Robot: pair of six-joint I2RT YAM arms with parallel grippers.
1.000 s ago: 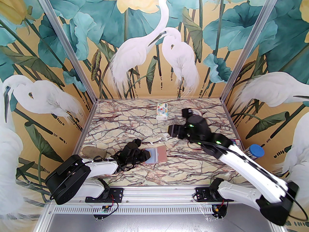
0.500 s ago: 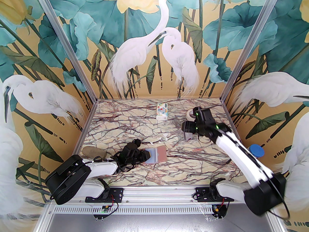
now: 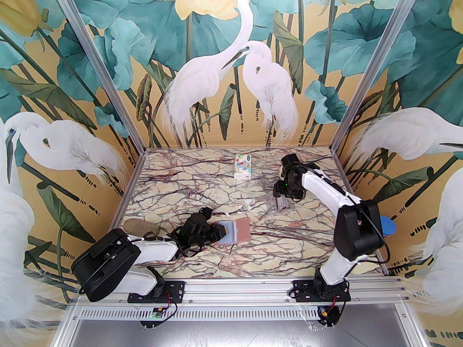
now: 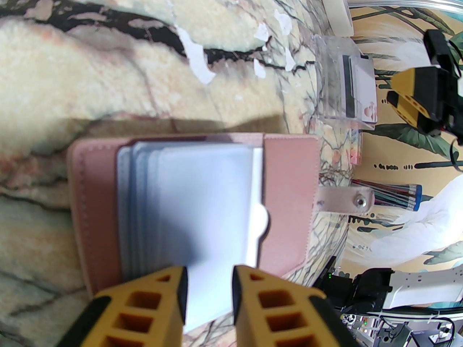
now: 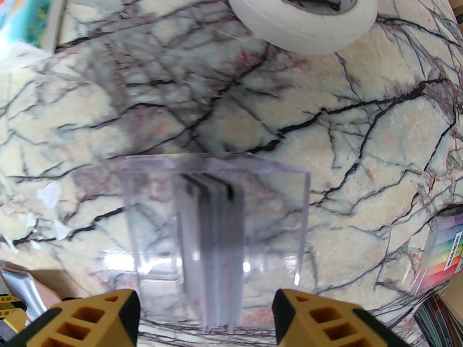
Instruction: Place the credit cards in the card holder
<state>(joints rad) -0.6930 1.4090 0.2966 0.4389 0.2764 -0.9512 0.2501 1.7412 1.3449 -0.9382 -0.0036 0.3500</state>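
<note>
The card holder lies open mid-table, dusty pink with pale blue sleeves and a snap tab. My left gripper is at its left edge, fingers parted over the pale sleeves. The credit cards, whitish with dark stripes, stand upright in a clear plastic box, which sits right of centre. My right gripper hovers just above that box, open wide, one finger to each side of the cards and not touching them.
A roll of masking tape lies just beyond the box. A patterned tissue pack is at the back. A multicoloured striped pack and a blue-lidded tube sit by the right wall, a stone by the left.
My right arm shifted a little to the right and came down over the clear box. The left gripper and the card holder stayed put.
</note>
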